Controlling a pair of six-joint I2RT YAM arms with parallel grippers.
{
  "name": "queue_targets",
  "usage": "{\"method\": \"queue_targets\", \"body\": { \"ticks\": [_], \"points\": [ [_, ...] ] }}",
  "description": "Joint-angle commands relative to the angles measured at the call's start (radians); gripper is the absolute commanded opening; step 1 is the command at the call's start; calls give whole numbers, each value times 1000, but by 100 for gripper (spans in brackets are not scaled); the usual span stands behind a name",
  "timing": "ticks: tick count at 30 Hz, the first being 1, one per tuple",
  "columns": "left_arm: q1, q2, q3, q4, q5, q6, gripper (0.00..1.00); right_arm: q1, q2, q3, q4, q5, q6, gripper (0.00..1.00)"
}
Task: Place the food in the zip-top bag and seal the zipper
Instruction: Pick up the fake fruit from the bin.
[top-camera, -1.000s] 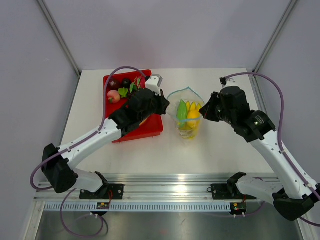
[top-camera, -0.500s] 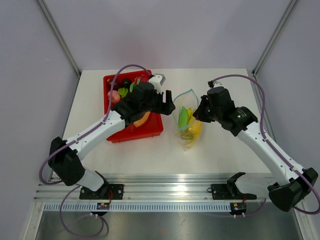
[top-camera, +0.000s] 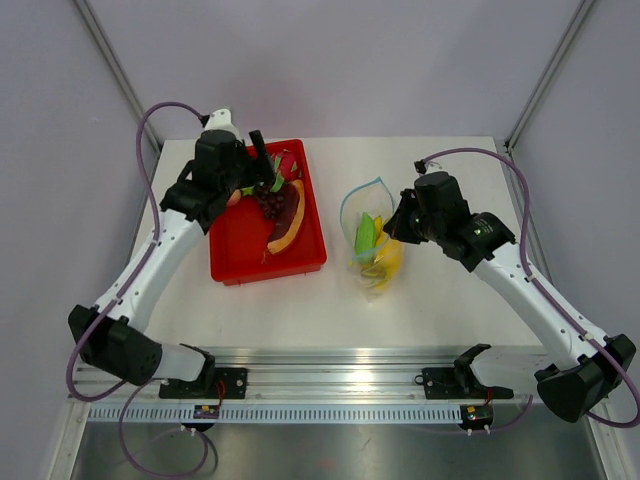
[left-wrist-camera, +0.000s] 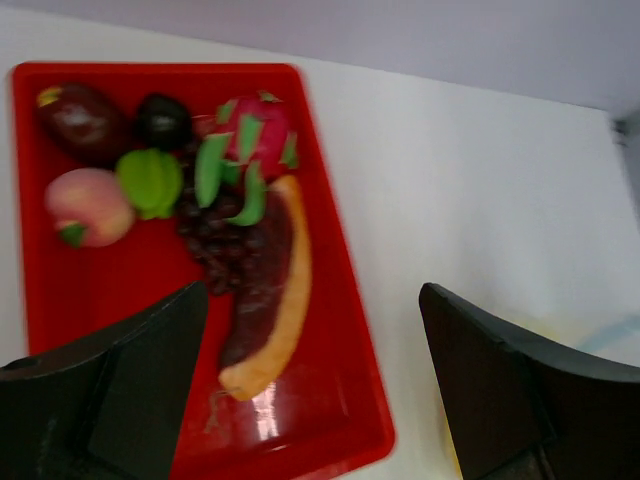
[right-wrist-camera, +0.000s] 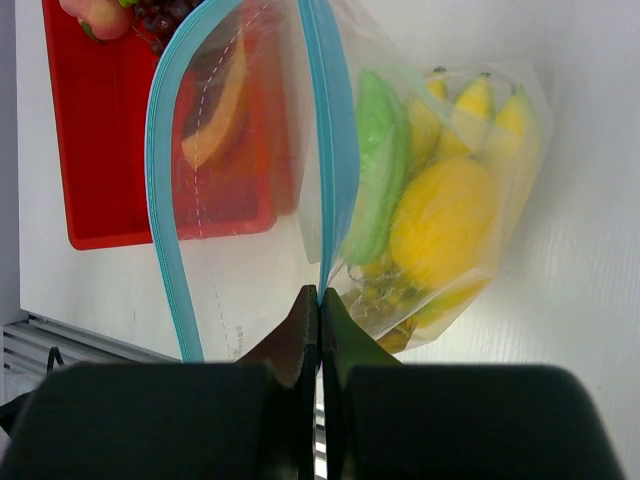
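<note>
The zip-top bag (top-camera: 372, 240) stands mid-table, its mouth gaping. My right gripper (top-camera: 397, 228) is shut on the bag's right edge, pinching the teal zipper (right-wrist-camera: 335, 150) between its fingertips (right-wrist-camera: 320, 300). Inside the bag lie a green piece (right-wrist-camera: 378, 170), a yellow-orange citrus (right-wrist-camera: 440, 220) and a banana bunch (right-wrist-camera: 480, 100). My left gripper (top-camera: 265, 165) hovers open and empty over the red tray (top-camera: 240, 262). Below it in the tray are a papaya slice (left-wrist-camera: 270, 300), purple grapes (left-wrist-camera: 215, 235), a green piece (left-wrist-camera: 150, 182), a peach (left-wrist-camera: 88, 205) and dark red fruits (left-wrist-camera: 80, 115).
The tray (left-wrist-camera: 340, 440) sits left of the bag with a strip of white table (top-camera: 335, 290) between them. A pink-and-green dragon fruit (left-wrist-camera: 255, 135) lies at the tray's far end. Purple cables loop above both arms.
My left gripper has opened and swung back from the bag's mouth to above the tray's far end. The right gripper, holding the bag, shifted slightly left, then stayed still.
</note>
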Motion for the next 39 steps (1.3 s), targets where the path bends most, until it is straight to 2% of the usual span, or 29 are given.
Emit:
{"method": "queue_targets", "body": {
  "ticks": [1,8,15,21,24,31,39],
  "points": [
    [73,115,23,-143,-167,-47,90,2,-13,34,40,-20,-19,0],
    [143,304,28,-102,-292,-115,86,1,-12,27,40,-18,-22,0],
    [206,454,81,-106,-433,-395,85,2,5,36,35,-14,-29,0],
    [225,603,228,-168,-471,-544,87,2,25,36,32,-11,-31,0],
    [234,666,253,-169,-473,-598,90,1,37,36,31,-11,-32,0],
    [254,724,264,-130,-519,-673,84,1,71,47,16,3,-46,0],
    [287,779,285,-79,-497,-672,81,2,97,56,14,6,-51,0]
  ]
}}
